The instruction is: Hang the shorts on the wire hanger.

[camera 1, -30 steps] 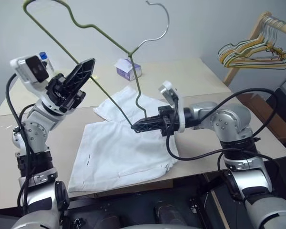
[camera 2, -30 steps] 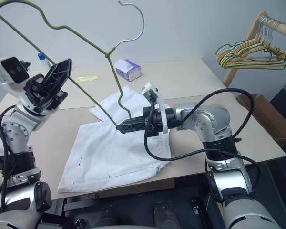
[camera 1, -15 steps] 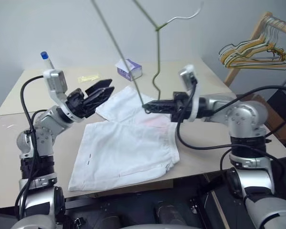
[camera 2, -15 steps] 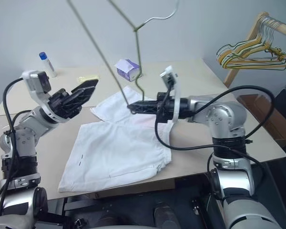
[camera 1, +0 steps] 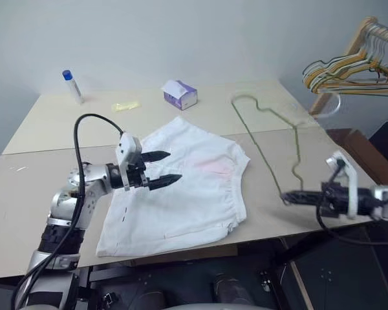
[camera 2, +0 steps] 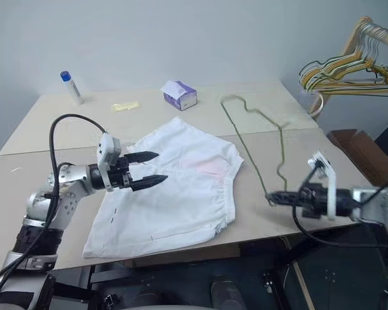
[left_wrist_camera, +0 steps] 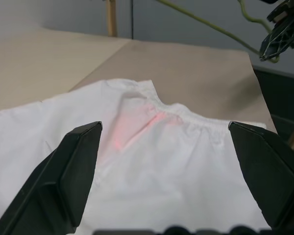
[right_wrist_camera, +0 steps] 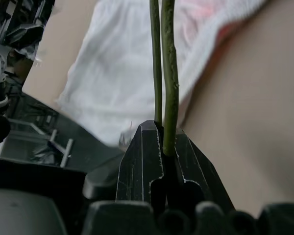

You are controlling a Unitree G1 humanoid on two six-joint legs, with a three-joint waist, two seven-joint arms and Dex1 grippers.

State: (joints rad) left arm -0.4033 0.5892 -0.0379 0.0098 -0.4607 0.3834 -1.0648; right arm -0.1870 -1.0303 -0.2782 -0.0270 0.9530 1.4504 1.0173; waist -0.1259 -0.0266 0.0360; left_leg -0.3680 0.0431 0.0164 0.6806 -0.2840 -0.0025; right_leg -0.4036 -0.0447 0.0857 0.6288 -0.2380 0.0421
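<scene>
The white shorts (camera 1: 194, 194) lie flat on the table (camera 1: 39, 194), waistband to the right, with a faint pink patch near it. Just above their left half my left gripper (camera 1: 173, 165) hovers open, nothing between its black fingers (left_wrist_camera: 63, 181); it points across the cloth toward the waistband. My right gripper (camera 1: 291, 196) sits low at the table's right front edge, shut on the thin olive wire hanger (camera 1: 296, 152). In the right wrist view the hanger (right_wrist_camera: 169, 58) runs up out of the closed jaws. The hanger stretches away over the table, right of the shorts.
A purple-white tissue box (camera 1: 180, 94), a blue-capped bottle (camera 1: 72, 86) and a small yellow item (camera 1: 125, 106) stand along the back of the table. A bunch of coloured hangers (camera 1: 349, 68) hangs on a wooden rail at the far right.
My left gripper opened and dropped to the shorts. My right gripper swung the hanger from high over the shorts down to the table's right side.
</scene>
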